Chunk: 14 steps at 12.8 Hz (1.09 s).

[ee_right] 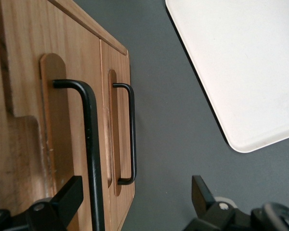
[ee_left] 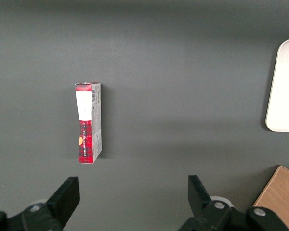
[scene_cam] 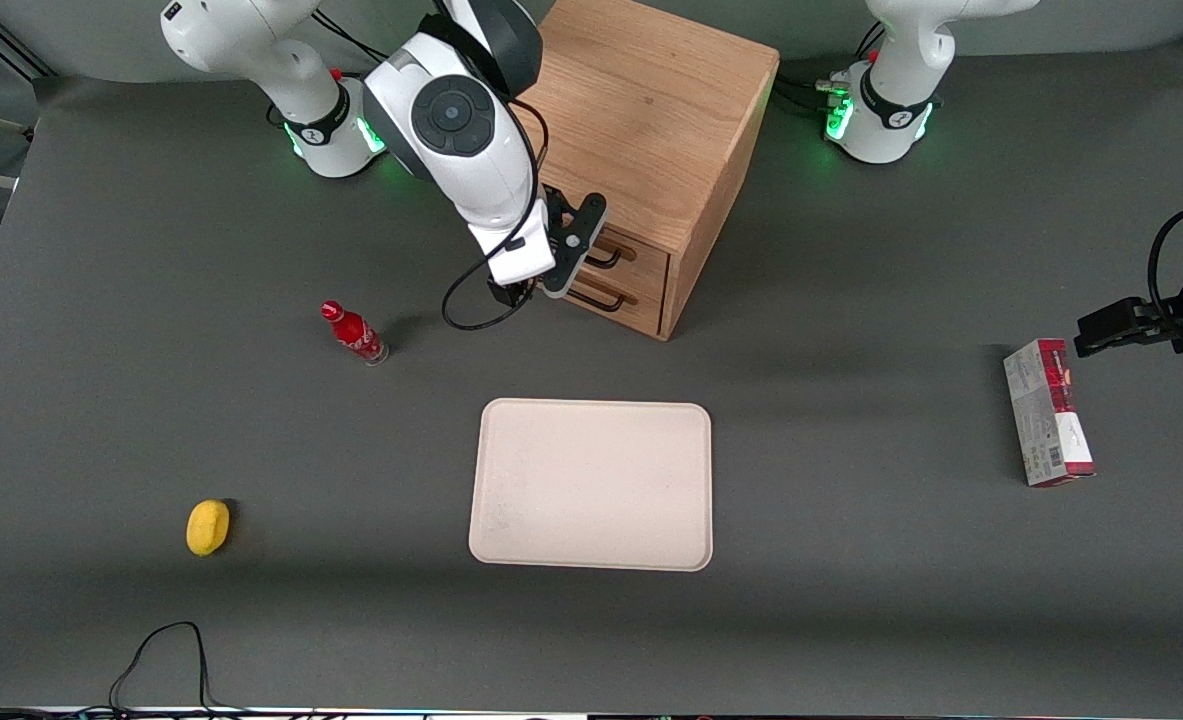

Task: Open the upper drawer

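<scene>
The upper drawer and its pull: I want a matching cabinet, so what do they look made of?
The upper drawer looks like light oak with a matte finish; grain lines show on its front. Its pull seems to be thin metal rod, painted or coated black, slightly glossy. The claw hangs open right at the pull.

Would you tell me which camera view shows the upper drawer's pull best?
The right wrist view: the upper drawer's pull shows large on its left side, running down beside the gripper's left finger. The front view shows only its end; the left wrist view shows none.

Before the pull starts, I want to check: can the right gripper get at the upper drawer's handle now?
Probably yes. The gripper is open just in front of the upper drawer, with its handle near one finger; nothing is between them.
</scene>
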Available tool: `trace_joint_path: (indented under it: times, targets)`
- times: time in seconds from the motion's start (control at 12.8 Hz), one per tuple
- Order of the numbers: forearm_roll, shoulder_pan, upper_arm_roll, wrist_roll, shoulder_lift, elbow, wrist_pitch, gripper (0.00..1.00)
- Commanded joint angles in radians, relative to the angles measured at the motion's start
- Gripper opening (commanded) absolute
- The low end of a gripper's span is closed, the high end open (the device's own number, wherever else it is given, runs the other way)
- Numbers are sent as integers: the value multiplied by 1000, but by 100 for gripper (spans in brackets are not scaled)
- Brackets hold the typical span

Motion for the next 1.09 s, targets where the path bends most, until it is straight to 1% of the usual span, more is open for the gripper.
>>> trace_joint_path:
  times: [0.0,0.16,0.47,0.86,1.01]
  targets:
    - [29,10,-3,-32,-15,-47,54,100]
    - [29,24,-5,-32,-8,-52,59,100]
    - [26,22,-11,-30,22,-50,88,100]
    - [23,13,-14,-24,31,-38,89,100]
    - [19,-7,-14,-22,48,-12,88,100]
